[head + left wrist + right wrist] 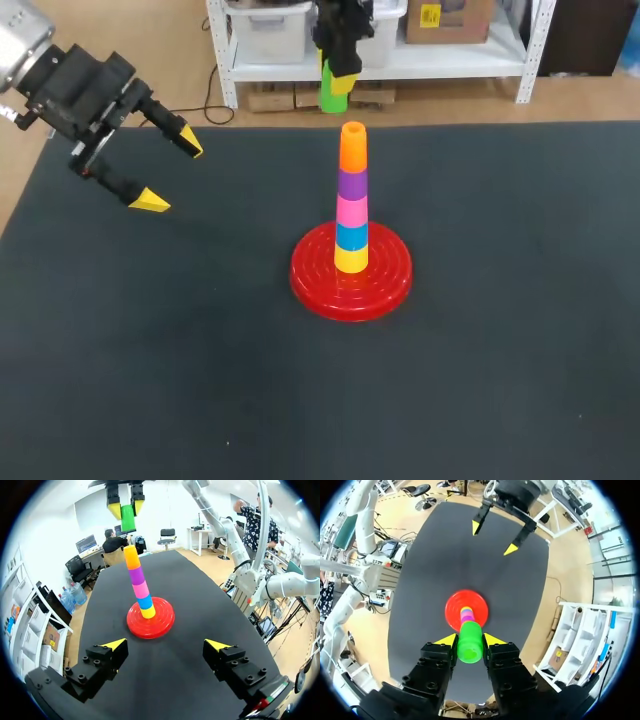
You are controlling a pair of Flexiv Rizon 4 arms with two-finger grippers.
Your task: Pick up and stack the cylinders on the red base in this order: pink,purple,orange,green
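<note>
The left tool (166,644) sits nearest, hanging above the dark tabletop (500,350) well off to the left of the red base (310,285). Its two yellow-tipped fingers are spread wide, with nothing between them. From its own wrist view the fingers point toward the base, which lies ahead of them across a bare stretch of tabletop.

The red base is a round, ridged disc lying flat near the middle of the tabletop. A column of cylinders rises from its centre. At the bottom, touching the base, is a yellow cylinder (350,260), then a blue cylinder (351,236), a pink cylinder (351,211), a purple cylinder (351,184), and on top an orange cylinder (353,147) whose open upper end shows. The column stands upright, each piece seated on the one below.

The right tool (470,640) is high above the base with its fingers pointing down. They are drawn in close and clamped on the green cylinder (470,647) from two sides. The cylinder is held upright. Looking down from the right wrist view, it overlaps only the near edge of the base, hiding the column's top, with the lower pieces still showing. In the left wrist view there is a clear gap between the green cylinder's lower end and the orange cylinder, so the two are apart.
</note>
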